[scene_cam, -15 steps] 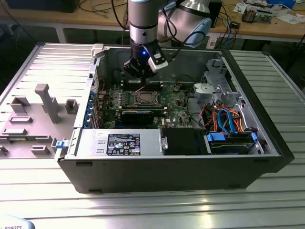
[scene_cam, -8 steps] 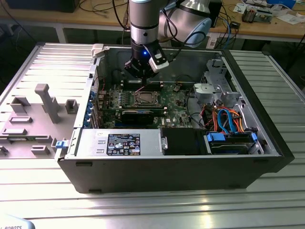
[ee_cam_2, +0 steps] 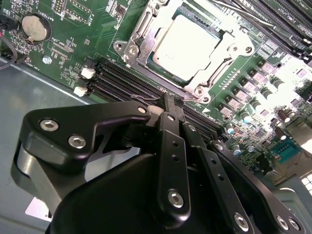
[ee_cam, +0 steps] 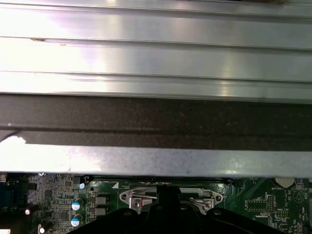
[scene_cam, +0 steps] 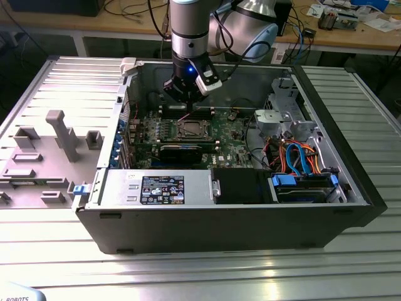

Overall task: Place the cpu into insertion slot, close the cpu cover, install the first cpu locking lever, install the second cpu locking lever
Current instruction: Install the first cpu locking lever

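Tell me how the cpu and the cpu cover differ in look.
In the second wrist view, the cpu is a solid pale plate with a plain top; the cpu cover is an open frame that rims it, shinier, with screws at its corners. Both are squarish, silver metal, lying flat on the green board.

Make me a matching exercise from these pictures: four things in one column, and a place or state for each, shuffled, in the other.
Things:
1. cpu
2. cpu cover
3. gripper
4. coin battery

Places or states:
A. round and silver, on the green board away from the socket
B. fingers together, empty, tips at the socket's edge beside the black memory slots
C. silver top facing up, seated in the insertion slot
D. metal frame lying flat around the chip

Pairs: 1-C, 2-D, 3-B, 4-A
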